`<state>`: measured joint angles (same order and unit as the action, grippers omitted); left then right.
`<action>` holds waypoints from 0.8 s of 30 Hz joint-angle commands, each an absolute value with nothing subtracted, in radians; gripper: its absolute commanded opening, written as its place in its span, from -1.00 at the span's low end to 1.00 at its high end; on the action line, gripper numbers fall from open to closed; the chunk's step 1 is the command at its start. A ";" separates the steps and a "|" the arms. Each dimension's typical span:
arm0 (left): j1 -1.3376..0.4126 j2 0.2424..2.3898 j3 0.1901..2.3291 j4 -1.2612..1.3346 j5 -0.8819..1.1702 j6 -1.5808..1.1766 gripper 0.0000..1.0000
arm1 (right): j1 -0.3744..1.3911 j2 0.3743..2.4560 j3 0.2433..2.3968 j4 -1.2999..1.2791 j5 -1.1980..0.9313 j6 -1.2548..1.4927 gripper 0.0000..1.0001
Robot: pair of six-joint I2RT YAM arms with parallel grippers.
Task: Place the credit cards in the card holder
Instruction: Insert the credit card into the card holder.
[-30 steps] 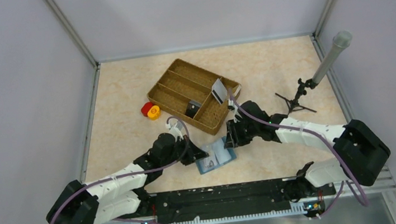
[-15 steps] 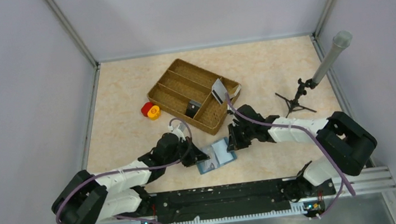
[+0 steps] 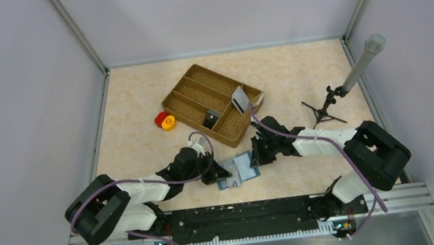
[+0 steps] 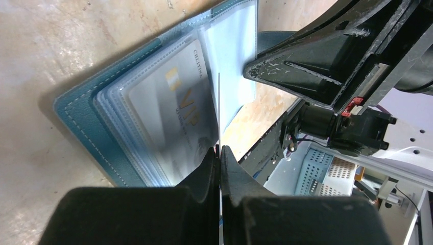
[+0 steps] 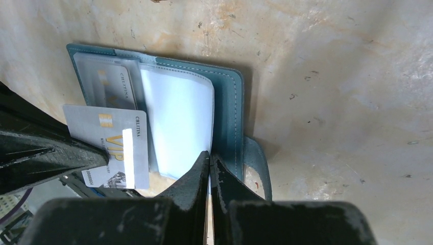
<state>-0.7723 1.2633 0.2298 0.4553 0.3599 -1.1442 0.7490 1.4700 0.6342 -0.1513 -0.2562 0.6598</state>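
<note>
Two black claws flanked a teal-blue, stitched, leather-look card holder (image 5: pixel 231 102) lying open on the mottled beige bench (image 5: pixel 332 76). Left claw (image 4: pixel 219 151) was clenched on a thin, flat grey-silver VIP credit card (image 5: pixel 97 138); right claw (image 5: pixel 209 156) pinched the holder's pale glossy plastic leaf (image 5: pixel 176 122).
</note>
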 commanded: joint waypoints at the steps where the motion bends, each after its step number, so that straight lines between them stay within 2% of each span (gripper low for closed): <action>1: -0.769 1.294 0.217 0.572 0.388 -1.177 -1.00 | 0.758 1.500 0.631 -0.206 -0.163 0.659 -1.00; 24: -0.764 1.402 0.211 0.606 0.326 -1.191 -1.00 | 0.759 1.474 0.626 -0.238 -0.137 0.667 -1.00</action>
